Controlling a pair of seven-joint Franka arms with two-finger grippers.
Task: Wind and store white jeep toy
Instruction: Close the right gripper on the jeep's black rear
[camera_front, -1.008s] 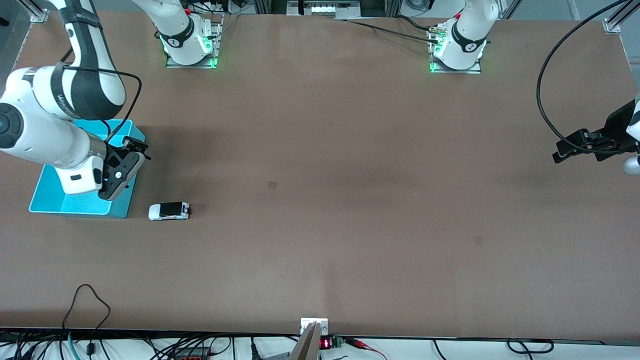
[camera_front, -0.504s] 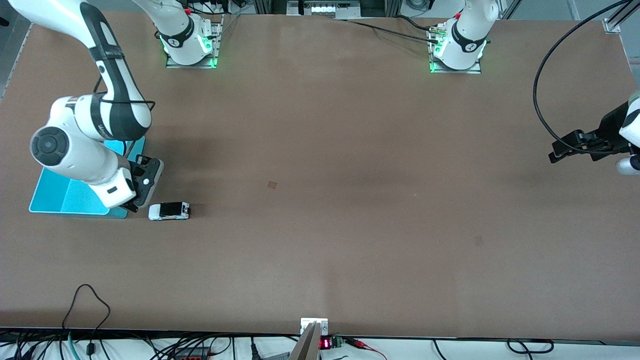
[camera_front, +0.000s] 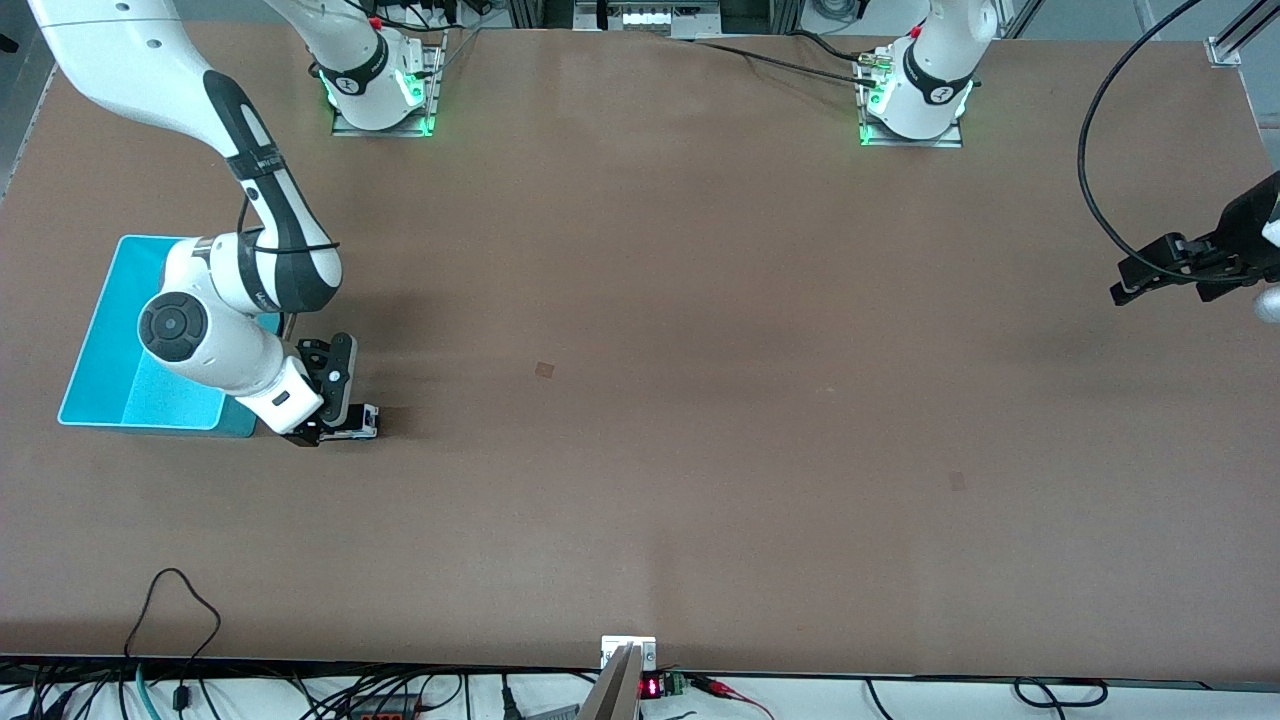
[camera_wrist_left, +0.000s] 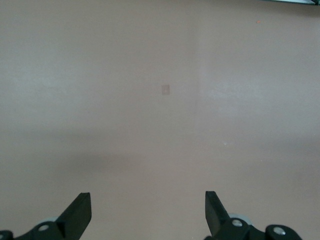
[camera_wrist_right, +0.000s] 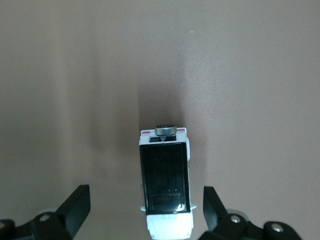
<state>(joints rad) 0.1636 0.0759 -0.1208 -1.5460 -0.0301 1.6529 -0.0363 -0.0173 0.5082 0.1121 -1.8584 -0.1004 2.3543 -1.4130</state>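
beside turquoise bin (camera_front: 105, 330), right gripper (camera_wrist_right: 145, 210) straddles white jeep toy (camera_wrist_right: 166, 187).

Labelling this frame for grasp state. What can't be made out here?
- Jeep: in the front view the right gripper covers most of it; in the right wrist view its front end is cut off by the edge.
- Contact between fingers and jeep: they straddle it with gaps showing; height above the table is unclear.
- Bin: partly hidden by the right arm.
- Left gripper: open over bare table, waiting; its arm is cut off in the front view.
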